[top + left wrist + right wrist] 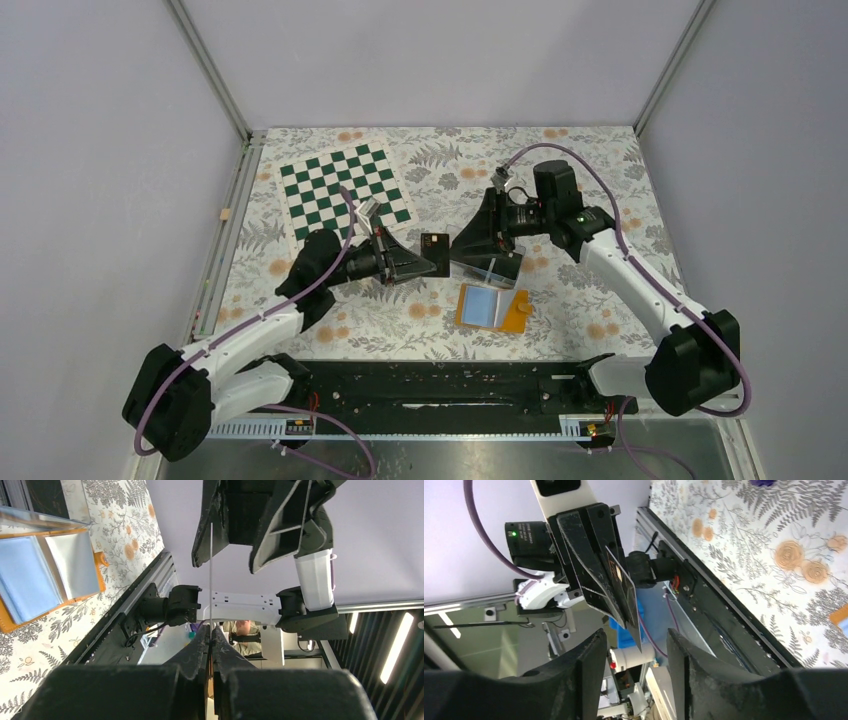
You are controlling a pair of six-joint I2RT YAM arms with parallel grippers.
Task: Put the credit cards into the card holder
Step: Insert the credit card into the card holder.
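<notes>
We see the floral surface (pixel 600 180) boxed by pale walls on 3 sides, w/ a metal rail (pixel 228 240) down its left edge and a black mounting rail (pixel 450 385) across the near edge. The floral print shows uncovered along the right side and the far edge. A green-and-white checker mat (pixel 345 190) lies flat at far left. Both arms reach in and meet nose to nose at the centre, so room is tightest there.

The card holder (pixel 490 307) lies open and flat at near-centre, light blue pockets up, orange tab at its right end. It sits just on the near side of the right gripper (pixel 458 248), w/ a strip of surface between it and the black rail. A clear box (pixel 497 267) sits just beyond it, under the right arm's wrist. We can't tell if the two touch.

The left gripper (pixel 422 264) is clenched on a black credit card (pixel 435 250), held up off the surface, approx. level. The left wrist view shows the card as a thin line. The right gripper is released, jaws about half open, facing the left one. In the right wrist view the card's free corner reaches about level w/ the tips of its fingers (pixel 591 670), in line w/ the gap and touching neither.
</notes>
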